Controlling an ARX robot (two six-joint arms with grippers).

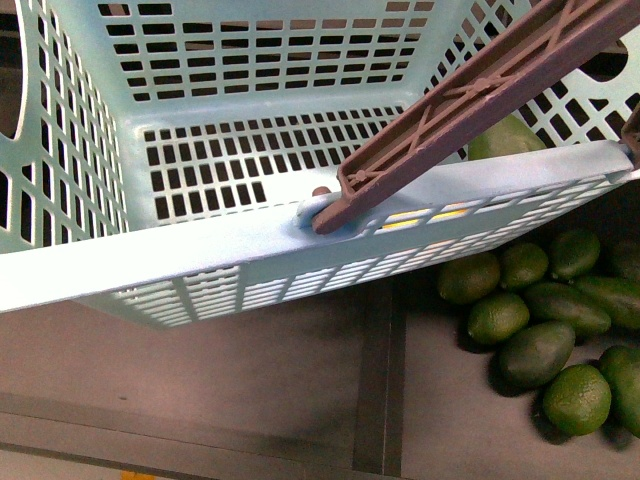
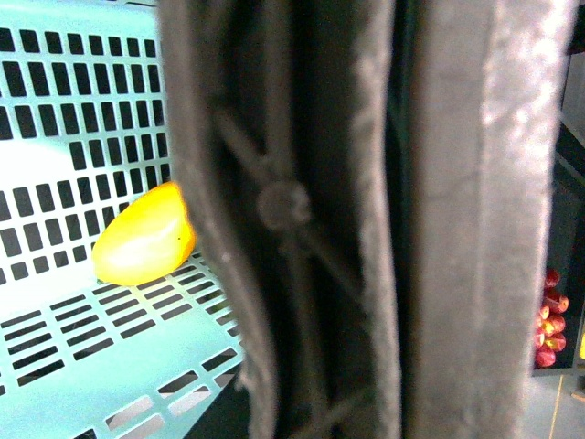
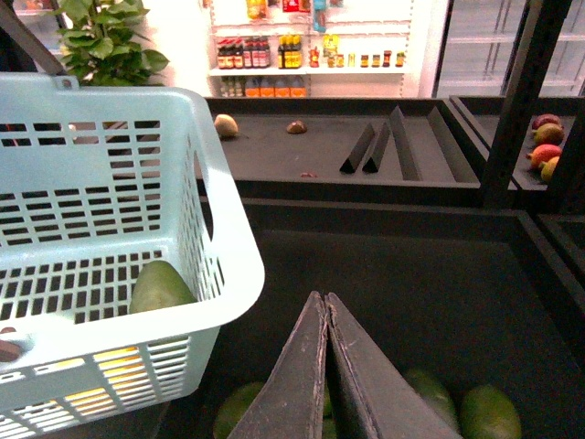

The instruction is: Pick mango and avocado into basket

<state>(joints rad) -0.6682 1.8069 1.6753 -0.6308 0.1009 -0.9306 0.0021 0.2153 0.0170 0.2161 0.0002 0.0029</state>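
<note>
- Basket point(image 1: 200, 250) fills most of front view, tilted, turquoise w/ slotted sides; brown swing handle point(image 1: 480, 110) runs diagonally from its pivot on the near rim up toward the right
- Avocado point(image 1: 505, 138) sits inside basket at right, partly hidden behind handle & rim; right wrist view shows same avocado point(image 3: 157, 285) lying on the basket point(image 3: 110, 229) floor against the wall
- Mango point(image 2: 144, 236) also inside basket, yellow-orange, resting on the slotted floor point(image 2: 82, 338) per left wrist view; yellow glimpsed thru the rim slots in front view point(image 1: 430, 216)
- Left hand: left wrist view mostly blocked by the dark ribbed handle point(image 2: 366, 219) right up against the camera; fingers not visible, so can't tell if it grips or is spread
- Right hand point(image 3: 325, 311): fingers pressed together to a point, nothing between them, just beside basket's outer wall & above green fruit
- Loose avocados point(image 1: 540, 330) piled on dark surface point(image 1: 250, 390) below & right of basket, several touching each other
- Background, right wrist view: dark display bins point(image 3: 393, 146), potted plant point(image 3: 105, 41), shelf of bottles point(image 3: 274, 55)
</note>
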